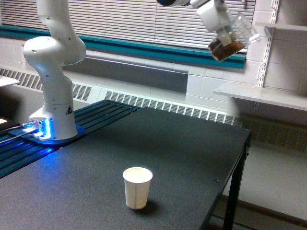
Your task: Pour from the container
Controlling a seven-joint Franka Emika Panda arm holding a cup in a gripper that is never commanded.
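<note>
Arm raised, jar held high above the table.

The dark table (182, 143) carried a white paper cup (137, 187) near its front edge. High at the exterior view's upper right, the gripper (221, 25) was closed around the tilted container (231, 37), brown bits inside.

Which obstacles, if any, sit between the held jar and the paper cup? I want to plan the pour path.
Nothing visible does. The container hangs tilted in the gripper, high toward the exterior view's right. Only open air and bare table separate it from the paper cup.
</note>
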